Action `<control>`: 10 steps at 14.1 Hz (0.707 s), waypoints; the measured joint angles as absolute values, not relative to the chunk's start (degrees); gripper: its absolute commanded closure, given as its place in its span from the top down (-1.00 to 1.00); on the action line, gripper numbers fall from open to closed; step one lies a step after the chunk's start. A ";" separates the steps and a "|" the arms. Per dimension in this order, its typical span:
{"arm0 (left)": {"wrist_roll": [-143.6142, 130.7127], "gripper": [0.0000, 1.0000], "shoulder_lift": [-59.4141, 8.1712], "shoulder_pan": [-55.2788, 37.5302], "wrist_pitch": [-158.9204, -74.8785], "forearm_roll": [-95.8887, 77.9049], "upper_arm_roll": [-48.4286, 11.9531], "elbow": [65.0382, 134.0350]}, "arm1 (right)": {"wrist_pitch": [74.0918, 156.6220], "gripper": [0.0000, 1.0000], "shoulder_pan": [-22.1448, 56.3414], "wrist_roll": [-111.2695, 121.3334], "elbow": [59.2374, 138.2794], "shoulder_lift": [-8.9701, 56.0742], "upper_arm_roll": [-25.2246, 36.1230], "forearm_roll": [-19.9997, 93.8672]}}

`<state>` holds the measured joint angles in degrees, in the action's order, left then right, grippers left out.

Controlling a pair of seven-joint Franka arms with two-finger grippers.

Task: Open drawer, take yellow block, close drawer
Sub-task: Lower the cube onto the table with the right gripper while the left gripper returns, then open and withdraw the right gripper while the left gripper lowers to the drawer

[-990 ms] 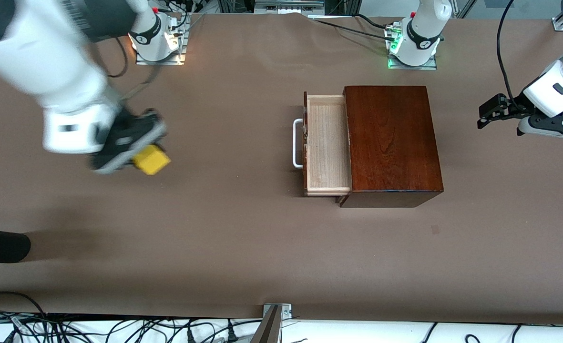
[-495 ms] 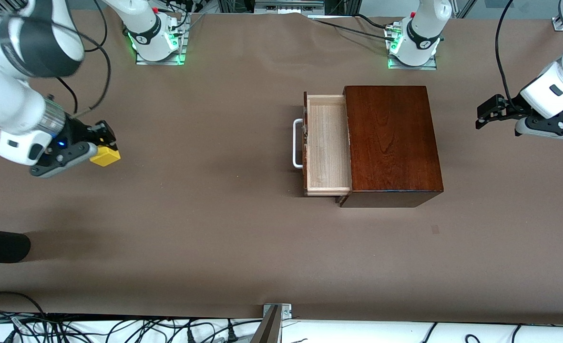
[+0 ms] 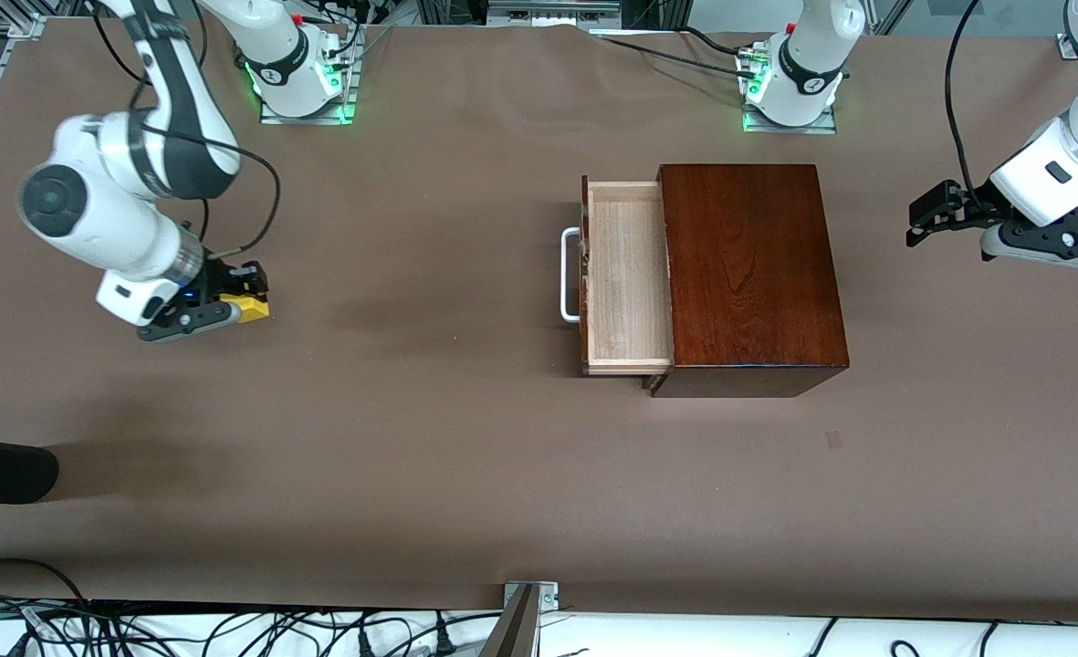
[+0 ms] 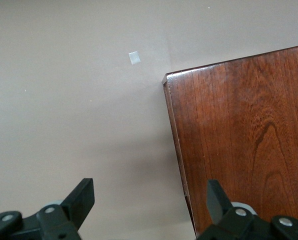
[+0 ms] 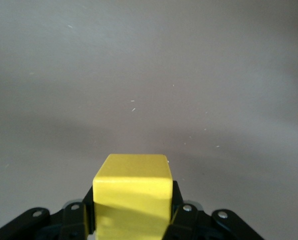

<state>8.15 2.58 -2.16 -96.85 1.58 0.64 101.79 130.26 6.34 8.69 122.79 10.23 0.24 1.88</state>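
The drawer (image 3: 628,278) stands pulled out of the dark wooden box (image 3: 747,274), its pale tray empty and its white bar handle (image 3: 568,274) toward the right arm's end. My right gripper (image 3: 245,294) is shut on the yellow block (image 3: 252,308), held in the air well over the table at the right arm's end; the block fills the right wrist view (image 5: 133,195) between the fingers. My left gripper (image 3: 933,217) is open and empty, held in the air past the box at the left arm's end. The left wrist view shows a corner of the box (image 4: 244,140).
A black rounded object (image 3: 2,469) lies at the table's edge near the front camera at the right arm's end. Cables (image 3: 228,630) run along the front edge. A small pale mark (image 4: 134,57) is on the table near the box.
My right gripper carried the yellow block farther toward the right arm's end, then came down partway, still well over the table. The left arm barely moved. The drawer stayed open.
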 measured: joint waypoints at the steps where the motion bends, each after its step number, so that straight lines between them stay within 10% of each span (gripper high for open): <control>1: 8.15 1.00 2.58 -2.16 -96.85 1.58 0.64 101.79 | 134.35 -1.00 6.34 7.29 125.26 11.17 0.20 1.88; 6: 8.56 1.00 2.52 -2.34 -96.50 1.34 -3.47 101.94 | 145.78 -1.00 6.33 5.81 130.50 16.72 0.10 1.88; 10: 7.55 1.00 1.02 -4.03 -95.15 -0.99 -16.30 102.34 | 147.11 -0.60 6.29 5.59 130.49 19.23 0.02 1.89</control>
